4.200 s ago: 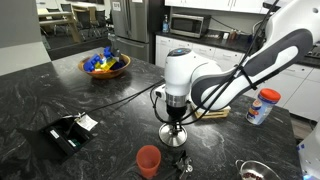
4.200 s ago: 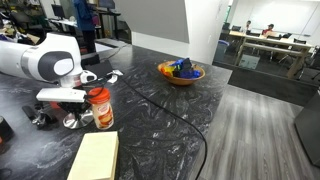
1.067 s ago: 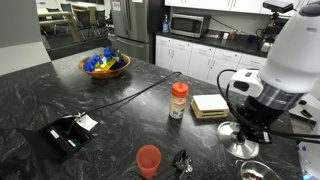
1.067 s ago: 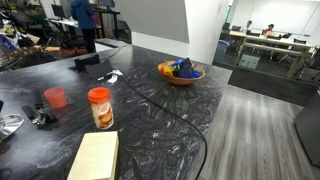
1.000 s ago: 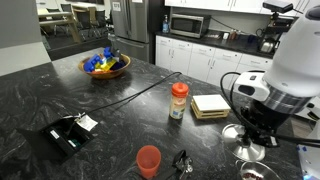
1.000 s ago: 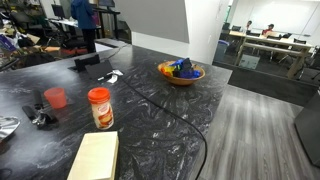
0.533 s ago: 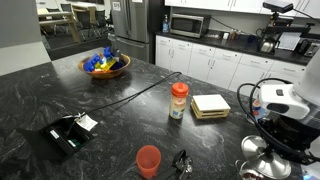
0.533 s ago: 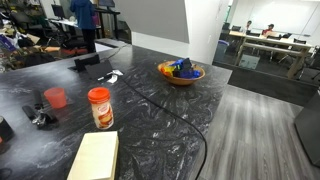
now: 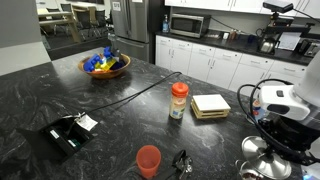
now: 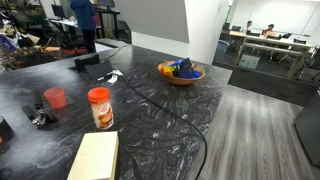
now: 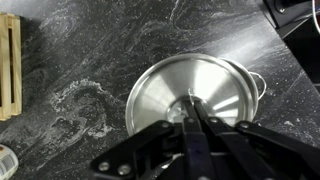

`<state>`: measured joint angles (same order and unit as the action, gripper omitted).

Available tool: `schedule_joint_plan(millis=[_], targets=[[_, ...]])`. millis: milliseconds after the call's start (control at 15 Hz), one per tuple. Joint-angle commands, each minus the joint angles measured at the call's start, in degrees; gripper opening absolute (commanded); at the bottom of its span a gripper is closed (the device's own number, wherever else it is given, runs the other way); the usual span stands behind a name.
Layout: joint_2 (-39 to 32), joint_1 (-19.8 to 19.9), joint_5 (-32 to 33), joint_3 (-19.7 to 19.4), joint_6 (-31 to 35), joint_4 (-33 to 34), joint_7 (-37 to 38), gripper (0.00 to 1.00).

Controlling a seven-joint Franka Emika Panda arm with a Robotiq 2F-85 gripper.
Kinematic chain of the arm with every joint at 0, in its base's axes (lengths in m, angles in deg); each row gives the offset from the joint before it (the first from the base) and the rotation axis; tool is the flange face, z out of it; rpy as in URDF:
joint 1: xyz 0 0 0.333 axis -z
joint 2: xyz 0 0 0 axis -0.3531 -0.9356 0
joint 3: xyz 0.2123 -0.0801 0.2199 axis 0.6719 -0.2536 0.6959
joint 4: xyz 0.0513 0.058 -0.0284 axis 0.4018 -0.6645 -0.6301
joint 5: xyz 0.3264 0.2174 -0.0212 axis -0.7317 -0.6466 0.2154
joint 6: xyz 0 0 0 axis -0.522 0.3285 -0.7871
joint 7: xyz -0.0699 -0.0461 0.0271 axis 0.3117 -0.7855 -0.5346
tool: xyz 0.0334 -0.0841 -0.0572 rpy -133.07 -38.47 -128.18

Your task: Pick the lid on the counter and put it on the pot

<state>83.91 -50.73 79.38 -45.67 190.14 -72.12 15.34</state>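
In the wrist view the round shiny lid point(image 11: 165, 90) lies straight below me. My gripper point(image 11: 190, 103) is shut at its centre, and the fingers hide the knob. A steel handle of the pot point(image 11: 259, 85) sticks out at the lid's right edge; most of the rest of the pot is hidden under the lid. In an exterior view the gripper point(image 9: 264, 156) hangs low at the counter's near right corner over the shiny pot point(image 9: 254, 172). None of the gripper point(image 10: 3, 130) shows in the other exterior view.
A red cup point(image 9: 148, 160) and a can opener point(image 9: 182, 162) sit near the front edge. An orange-capped jar point(image 9: 178, 100) and a pale wooden block point(image 9: 211, 105) stand behind. A wooden bowl point(image 9: 105, 65) and a black device point(image 9: 68, 133) lie farther off. A cable crosses the counter.
Over the last second the arm carried the lid right and down toward the counter's corner. In the last half second nothing visibly moved.
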Motion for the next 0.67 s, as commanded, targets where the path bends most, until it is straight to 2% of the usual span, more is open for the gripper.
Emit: schedule_joint_plan(millis=[0,600], targets=[[-1.0,-1.3,-1.5,0.7,2.3,-0.1,-2.9,0.01],[-3.1,-6.0,-4.8,0.6,6.5,-3.0,-4.8,0.01]])
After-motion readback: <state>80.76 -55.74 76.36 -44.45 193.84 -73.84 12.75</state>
